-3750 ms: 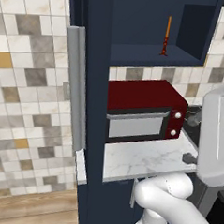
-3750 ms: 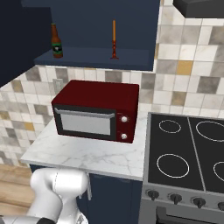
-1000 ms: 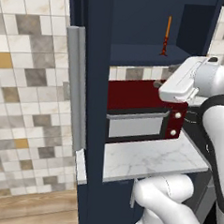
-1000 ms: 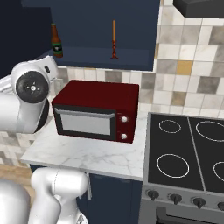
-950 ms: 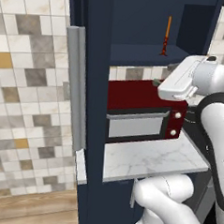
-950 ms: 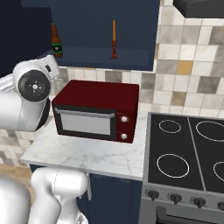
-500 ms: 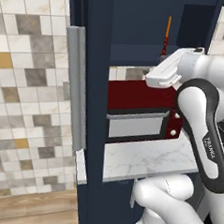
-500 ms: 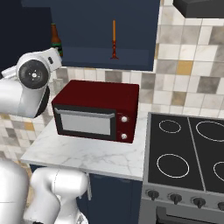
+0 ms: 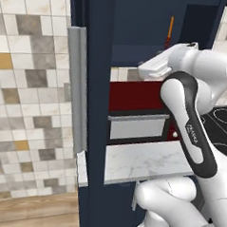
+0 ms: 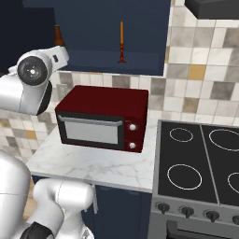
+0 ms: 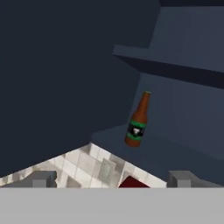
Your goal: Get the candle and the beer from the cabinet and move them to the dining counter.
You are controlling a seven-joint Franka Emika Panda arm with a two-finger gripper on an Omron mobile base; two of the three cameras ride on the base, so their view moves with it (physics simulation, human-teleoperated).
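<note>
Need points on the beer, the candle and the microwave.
beer (image 11: 138, 120), hand view, on the brown glass body just above the label.
candle (image 10: 122, 35), right base view, on the orange taper, mid-height.
microwave (image 10: 109, 100), right base view, on its dark red top panel.

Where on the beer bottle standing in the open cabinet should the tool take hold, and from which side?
Probably the beer by its straight lower body, around the label, approached level from the cabinet's open front. It stands upright on the shelf, apart from the candle; its neck tapers. The tool is open, aimed at it.
</note>
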